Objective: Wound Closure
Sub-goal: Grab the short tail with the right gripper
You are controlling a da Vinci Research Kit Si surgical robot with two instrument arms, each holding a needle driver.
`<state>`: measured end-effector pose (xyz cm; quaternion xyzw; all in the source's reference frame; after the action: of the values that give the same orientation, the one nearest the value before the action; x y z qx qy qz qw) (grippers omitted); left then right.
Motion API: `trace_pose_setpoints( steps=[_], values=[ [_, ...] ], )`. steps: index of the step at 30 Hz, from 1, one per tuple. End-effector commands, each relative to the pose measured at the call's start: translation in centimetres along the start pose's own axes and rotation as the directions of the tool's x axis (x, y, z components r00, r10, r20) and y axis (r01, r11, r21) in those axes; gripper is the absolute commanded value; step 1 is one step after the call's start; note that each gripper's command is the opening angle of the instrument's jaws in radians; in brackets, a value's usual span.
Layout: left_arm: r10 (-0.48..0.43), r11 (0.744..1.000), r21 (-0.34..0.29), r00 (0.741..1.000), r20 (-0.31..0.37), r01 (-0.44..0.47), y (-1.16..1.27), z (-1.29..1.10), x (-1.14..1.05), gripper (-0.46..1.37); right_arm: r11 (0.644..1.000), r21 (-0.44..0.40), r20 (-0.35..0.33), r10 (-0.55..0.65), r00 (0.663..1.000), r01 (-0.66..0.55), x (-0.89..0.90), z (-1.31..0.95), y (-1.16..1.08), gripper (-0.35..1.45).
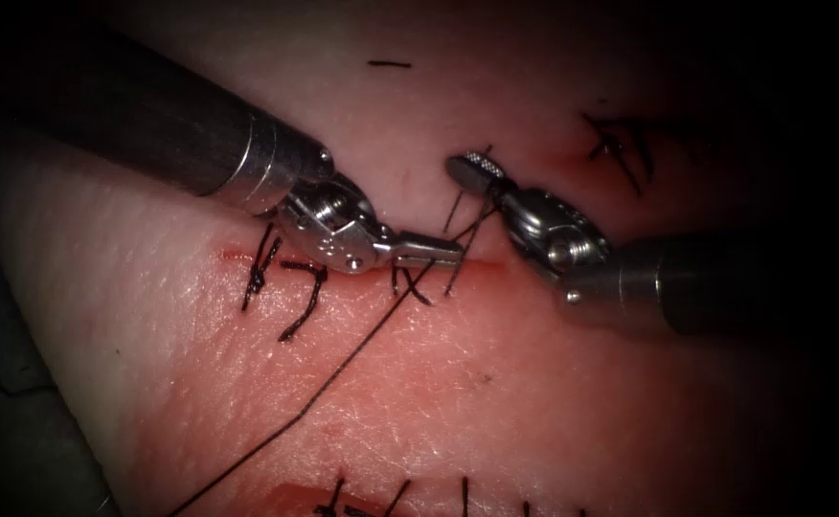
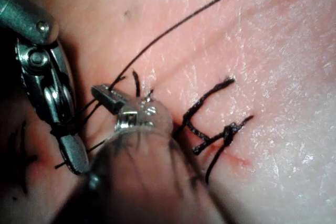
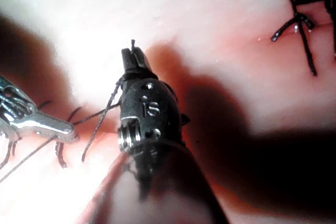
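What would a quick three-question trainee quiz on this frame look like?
1. True or false: the right hand is shut on the tissue.
2. In the endoscope view, the long thread runs from the cut toward: A) lower left, B) upper right, C) straight right.
3. Fill in: the left hand has its jaws ___, with its tip over the cut.

Key: 1 false, it is still slightly open, with thread between its jaws. 2 A. 3 shut; whether it grips thread is unclear.
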<state>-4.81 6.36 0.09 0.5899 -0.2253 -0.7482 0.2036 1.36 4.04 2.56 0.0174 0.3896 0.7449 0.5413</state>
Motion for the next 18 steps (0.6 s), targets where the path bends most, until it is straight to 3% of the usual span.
trace_pose_setpoints(
  steps=[1,18],
  values=[
    [0.0,1.0,-0.006,1.0,0.0,0.0,0.0,-0.01,0.0,-0.35,1.0,-0.016,-0.006,0.007,1.0,-0.007,0.02,0.0,-0.01,-0.35],
    [-0.005,1.0,-0.008,1.0,-0.008,0.005,-0.01,-0.05,-0.03,-0.35,1.0,0.01,-0.038,0.027,0.999,-0.027,-0.06,-0.21,-0.13,-0.35]
  ],
)
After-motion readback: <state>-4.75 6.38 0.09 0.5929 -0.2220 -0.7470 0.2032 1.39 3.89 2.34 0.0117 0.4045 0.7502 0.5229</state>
